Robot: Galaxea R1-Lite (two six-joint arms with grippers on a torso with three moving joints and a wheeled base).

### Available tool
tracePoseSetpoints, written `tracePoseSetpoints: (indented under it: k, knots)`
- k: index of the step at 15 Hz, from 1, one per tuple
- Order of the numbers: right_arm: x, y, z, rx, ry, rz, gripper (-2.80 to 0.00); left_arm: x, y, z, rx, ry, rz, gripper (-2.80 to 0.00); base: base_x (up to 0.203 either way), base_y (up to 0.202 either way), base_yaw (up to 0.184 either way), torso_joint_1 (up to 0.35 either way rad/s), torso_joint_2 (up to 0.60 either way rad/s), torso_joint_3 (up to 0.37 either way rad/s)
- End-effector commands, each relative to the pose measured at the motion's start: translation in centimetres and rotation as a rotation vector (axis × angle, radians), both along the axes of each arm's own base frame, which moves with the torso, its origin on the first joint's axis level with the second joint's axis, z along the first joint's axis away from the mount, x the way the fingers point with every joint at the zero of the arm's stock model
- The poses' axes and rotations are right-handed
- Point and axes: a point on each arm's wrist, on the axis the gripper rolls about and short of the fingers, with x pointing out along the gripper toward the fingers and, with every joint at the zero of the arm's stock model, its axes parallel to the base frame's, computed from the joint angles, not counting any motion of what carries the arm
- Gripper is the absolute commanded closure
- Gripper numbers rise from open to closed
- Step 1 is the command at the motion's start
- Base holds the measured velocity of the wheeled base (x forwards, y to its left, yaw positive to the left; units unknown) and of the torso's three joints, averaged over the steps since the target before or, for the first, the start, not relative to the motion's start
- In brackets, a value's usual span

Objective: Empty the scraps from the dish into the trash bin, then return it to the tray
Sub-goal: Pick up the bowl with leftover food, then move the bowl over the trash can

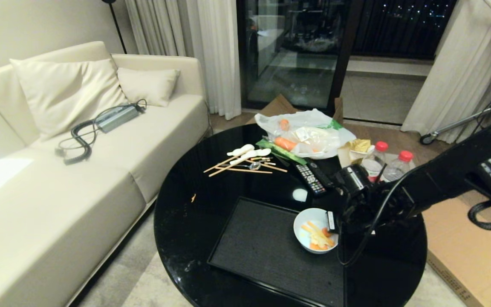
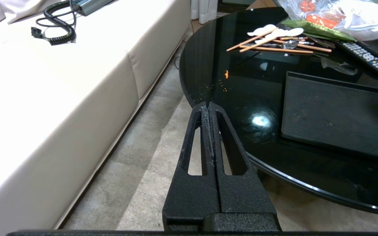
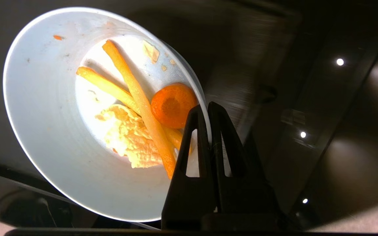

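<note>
The dish (image 3: 54,131) is pinched at its rim by the right gripper (image 3: 208,111), jaws closed right down with one finger inside the wall and one outside, and only a thin edge of bowl between them. In the head view the dish (image 1: 309,230) sits at about 5 o'clock, over the tray's (image 1: 254,247) right-hand end; whether it rests on the tray or is just clear of it cannot be told.

The scraps (image 3: 143,124) are all aboard: a carrot slice, pale strips, a crumpled bit of peel, gathered toward the gripped side. That is where the risk is judged to lie. A one-sided hold on a thin rim lets the bowl swing or slip if it is carried quickly, and a tilt too early would throw scraps onto the table (image 1: 186,221). An orange crumb (image 2: 226,74) is already seen on the glass.

Off at 7 o'clock, by the table's near-left edge, the left gripper (image 2: 208,108) is parked over the carpet, fingers pressed together, nothing held.

Room next. The tray is bare apart from the dish, so there is plenty of space for the return. Beyond it, at 12 o'clock, the remote controls (image 1: 311,178) lie close, then chopsticks and spoons (image 1: 245,162) at 11, two bottles (image 1: 388,164) at 1, and a plastic bag of vegetables (image 1: 309,136) farthest back. A swing that way would be crowded. The table edge at 4 o'clock is close, with a large cardboard box past it.

No trash bin is to be seen in any view, so the path to it cannot be judged.
</note>
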Motion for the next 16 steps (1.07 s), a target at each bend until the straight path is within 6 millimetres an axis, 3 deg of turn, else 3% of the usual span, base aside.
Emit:
tracePoseSetpoints:
  k: [1, 6, 9, 13, 16]
  knots:
    - [-0.8, -2.8, 2.0, 0.011, -0.033, -0.068, 0.00, 0.0, 0.0, 0.0, 0.000, -0.001, 0.001, 0.00, 0.000, 0.000, 0.000, 0.000, 0.00, 0.000]
    - [-2.8, -8.8, 4.6, 0.018, -0.068, -0.226, 0.00, 0.0, 0.0, 0.0, 0.000, -0.001, 0.001, 0.00, 0.000, 0.000, 0.000, 0.000, 0.00, 0.000]
    - [-6.3, -11.1, 4.9, 0.014, -0.041, -0.286, 0.00, 0.0, 0.0, 0.0, 0.000, -0.001, 0.001, 0.00, 0.000, 0.000, 0.000, 0.000, 0.00, 0.000]
    - [-11.9, -12.4, 4.6, 0.025, 0.002, -0.321, 0.00, 0.0, 0.0, 0.0, 0.000, -0.001, 0.001, 0.00, 0.000, 0.000, 0.000, 0.000, 0.00, 0.000]
    - [-14.8, -13.9, 4.4, 0.025, 0.009, -0.399, 0.00, 0.0, 0.0, 0.0, 0.000, -0.001, 0.001, 0.00, 0.000, 0.000, 0.000, 0.000, 0.00, 0.000]
